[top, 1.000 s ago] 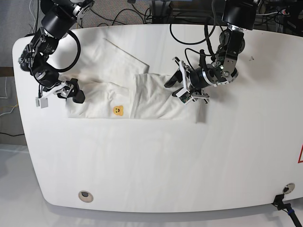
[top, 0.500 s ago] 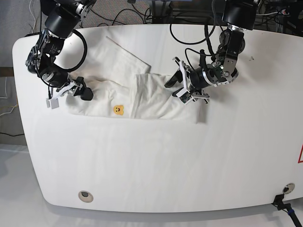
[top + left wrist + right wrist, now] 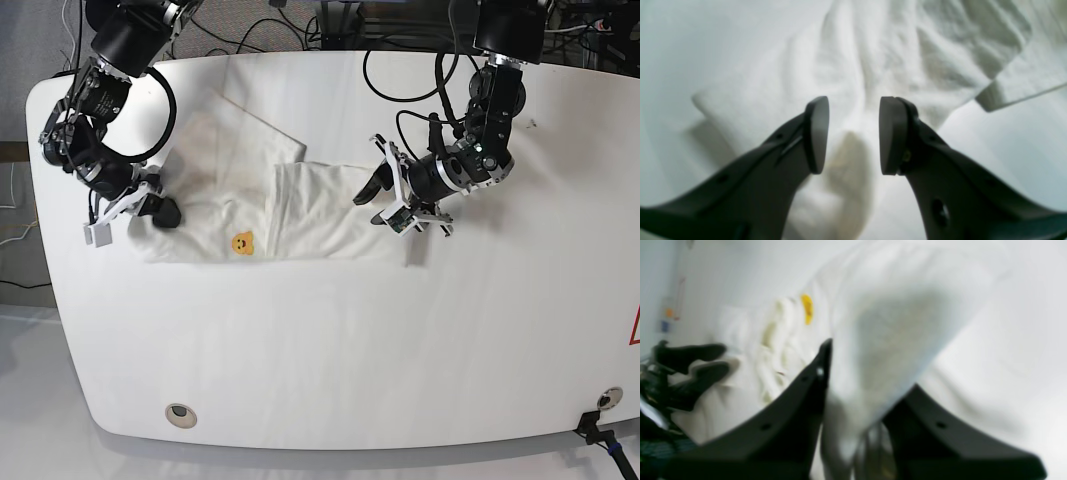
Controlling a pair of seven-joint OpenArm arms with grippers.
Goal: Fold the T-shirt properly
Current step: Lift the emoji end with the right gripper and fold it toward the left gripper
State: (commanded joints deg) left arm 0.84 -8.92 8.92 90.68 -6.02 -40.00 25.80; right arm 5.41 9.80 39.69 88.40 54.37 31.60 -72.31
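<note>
The white T-shirt (image 3: pixel 320 215) lies rumpled and partly folded at the back of the table, a small yellow print (image 3: pixel 241 242) showing near its front edge. At the shirt's left end my right gripper (image 3: pixel 158 210) is shut on the cloth. In the right wrist view blurred fabric (image 3: pixel 893 323) fills the space between the fingers, with the yellow print (image 3: pixel 806 308) beyond. My left gripper (image 3: pixel 378 203) hangs over the shirt's right end. Its pads (image 3: pixel 816 133) stand apart above wrinkled cloth (image 3: pixel 873 50) and hold nothing.
The white table (image 3: pixel 350 350) has a round hole (image 3: pixel 180 412) near its front left. Cables (image 3: pixel 300 30) run along the back edge. A black fitting (image 3: pixel 600 430) sits at the front right corner, and a red mark (image 3: pixel 634 330) at the right edge.
My right gripper swung right, then back left and down with the shirt's edge. The cloth and its yellow print shifted left and forward. My left gripper moved forward and rose slightly, still open.
</note>
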